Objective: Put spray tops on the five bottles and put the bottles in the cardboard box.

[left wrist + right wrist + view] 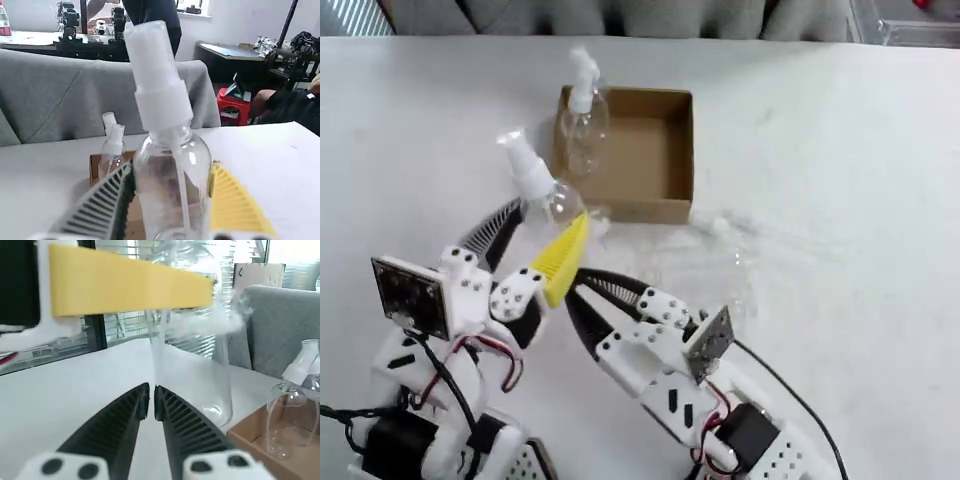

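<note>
Currently: white table (840,150) carries the cardboard box (645,150), open side up, out in front of both arms.

Left gripper (548,208) sits just outside the box's near-left corner. Its jaws, one grey and one yellow, are spread to body width and clamped on a clear bottle (558,200). In the left wrist view that gripper (172,170) has the bottle (172,200) squeezed between the two ribbed pads, neck up. Can't tell whether the bottle's base touches the table.

Right gripper (575,283) is to the right of the left one, tips just below the yellow jaw. Its black jaws are closed down to a hairline gap with nothing between them, which is clearest in the right wrist view (151,402). The clamped bottle (200,370) shows there beyond the tips.

Boxed bottle (582,125), also clear and capped, stands inside the box against its left wall; it also shows in the right wrist view (292,415). The left wrist view shows two white tops close together there (112,132), so the count in the box is unclear.

White spray top (525,160) is seated on the clamped bottle's neck, with its dip tube running down inside (157,80).
</note>
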